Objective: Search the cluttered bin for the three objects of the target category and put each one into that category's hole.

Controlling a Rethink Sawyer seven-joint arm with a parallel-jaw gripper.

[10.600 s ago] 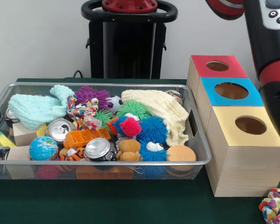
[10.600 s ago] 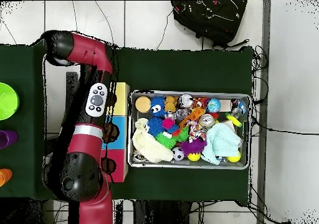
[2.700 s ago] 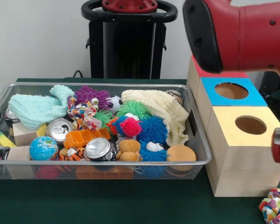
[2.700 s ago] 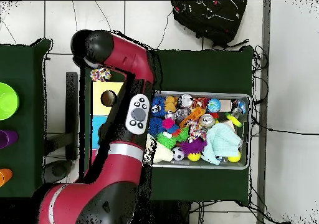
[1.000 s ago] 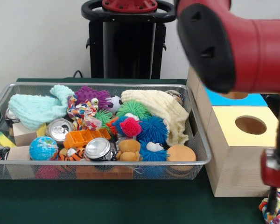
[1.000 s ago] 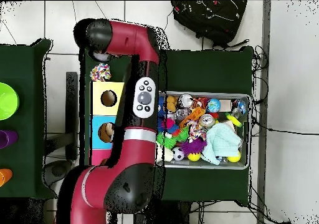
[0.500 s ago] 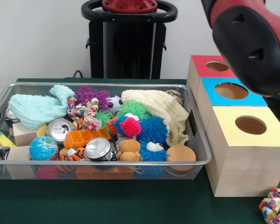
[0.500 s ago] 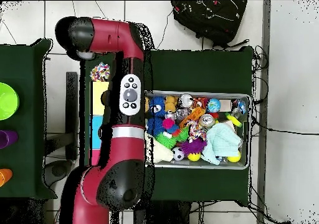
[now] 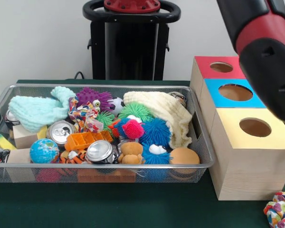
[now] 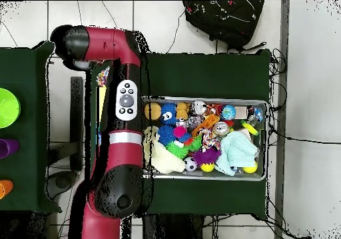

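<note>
While the gripper's state cannot be told, red arm [image 10: 117,110] above wooden boxes [image 9: 242,142]; crowded wire bin [image 9: 199,156] alongside.

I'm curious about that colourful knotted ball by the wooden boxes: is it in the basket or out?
Out. The knotted ball lies on the green table, beside the yellow-topped box, outside the basket.

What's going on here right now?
The red arm hangs over the three wooden boxes beside the wire bin; its end effector is not visible. The bin is full of toys, cans and cloths, including a yellow cloth. A multicoloured rope ball lies on the table by the yellow-topped box.
</note>
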